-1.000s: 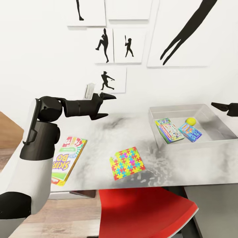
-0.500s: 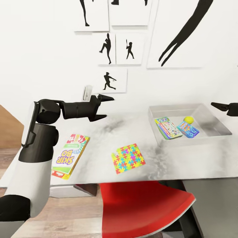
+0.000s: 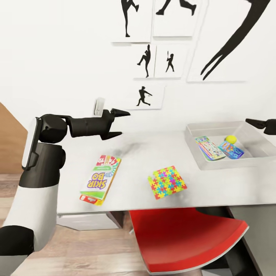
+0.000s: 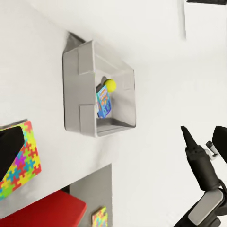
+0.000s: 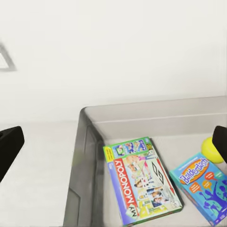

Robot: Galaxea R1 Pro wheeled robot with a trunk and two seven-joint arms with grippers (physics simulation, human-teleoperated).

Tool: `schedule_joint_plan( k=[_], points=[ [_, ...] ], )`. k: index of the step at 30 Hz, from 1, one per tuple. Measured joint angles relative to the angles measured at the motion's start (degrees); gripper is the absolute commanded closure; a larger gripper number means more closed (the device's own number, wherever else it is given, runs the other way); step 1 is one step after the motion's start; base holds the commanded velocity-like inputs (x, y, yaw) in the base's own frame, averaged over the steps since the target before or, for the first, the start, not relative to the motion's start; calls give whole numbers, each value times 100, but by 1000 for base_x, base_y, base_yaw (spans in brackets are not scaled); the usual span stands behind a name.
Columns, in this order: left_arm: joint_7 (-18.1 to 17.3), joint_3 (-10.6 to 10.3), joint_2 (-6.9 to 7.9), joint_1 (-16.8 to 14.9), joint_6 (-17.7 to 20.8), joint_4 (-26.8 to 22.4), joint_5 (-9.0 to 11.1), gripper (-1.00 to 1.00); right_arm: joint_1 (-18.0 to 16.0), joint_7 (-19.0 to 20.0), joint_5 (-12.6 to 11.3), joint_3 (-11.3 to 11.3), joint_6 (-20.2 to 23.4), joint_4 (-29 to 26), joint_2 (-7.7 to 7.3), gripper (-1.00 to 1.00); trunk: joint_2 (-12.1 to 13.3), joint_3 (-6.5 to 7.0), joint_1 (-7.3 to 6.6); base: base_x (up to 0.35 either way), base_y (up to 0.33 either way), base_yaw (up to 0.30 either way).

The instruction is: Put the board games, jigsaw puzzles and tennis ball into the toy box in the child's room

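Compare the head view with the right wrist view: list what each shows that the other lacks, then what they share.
Head view: the Skip-Bo box and a jigsaw puzzle lying on the table, the red chair, the open left gripper.
Right wrist view: the readable Monopoly title on the box.
Both: the toy box holding two board games and the tennis ball.

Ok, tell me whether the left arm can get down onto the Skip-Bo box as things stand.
Probably yes. The left tool hangs open and empty above the table, and the Skip-Bo box lies flat on the bare top below and nearer the front edge, apart from the jigsaw puzzle. Nothing stands between them.
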Motion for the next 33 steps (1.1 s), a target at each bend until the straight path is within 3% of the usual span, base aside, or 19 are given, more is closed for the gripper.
schedule_joint_plan(
  k=[2, 3, 8, 10, 15, 16, 20, 33],
  points=[
    [-45, 97, 164, -16, 118, 0, -5, -100, -18, 9, 1, -1, 5, -1, -21, -100, 0, 19, 0, -3, 116, 0],
    [-154, 275, 390, -4, 227, 0, -11, -100, -44, 18, 3, -4, 8, -1, -83, -100, 0, 28, 0, -2, 72, 0],
    [-458, 638, 958, 171, 388, -1, 86, -100, -46, 32, -1, -4, 137, -2, -242, -100, 0, 75, 0, -1, 38, 0],
    [-572, 754, 1329, 298, 432, -1, 271, -100, -23, 34, -5, 26, 154, -2, -261, -100, 0, 93, 0, 0, 11, 0],
    [-641, 925, 1773, 369, 473, -2, 643, -100, -4, 19, -1, 280, 155, -2, -250, -100, 0, 140, 0, 0, 4, 0],
    [-655, 968, 1894, 386, 500, -2, 807, -100, -3, 14, -2, 342, 155, -2, -249, -100, 0, 150, 0, 0, 1, 0],
    [-668, 1007, 2001, 430, 582, -2, 888, -100, -3, 13, 2, 400, 155, -2, -245, -100, 0, 187, 0, 0, 0, 0],
    [-663, 1022, 2069, 533, 611, -2, 888, -100, 12, 12, -5, 443, 155, -2, -237, -100, 0, 309, 0, 0, 0, 0]
  ],
)
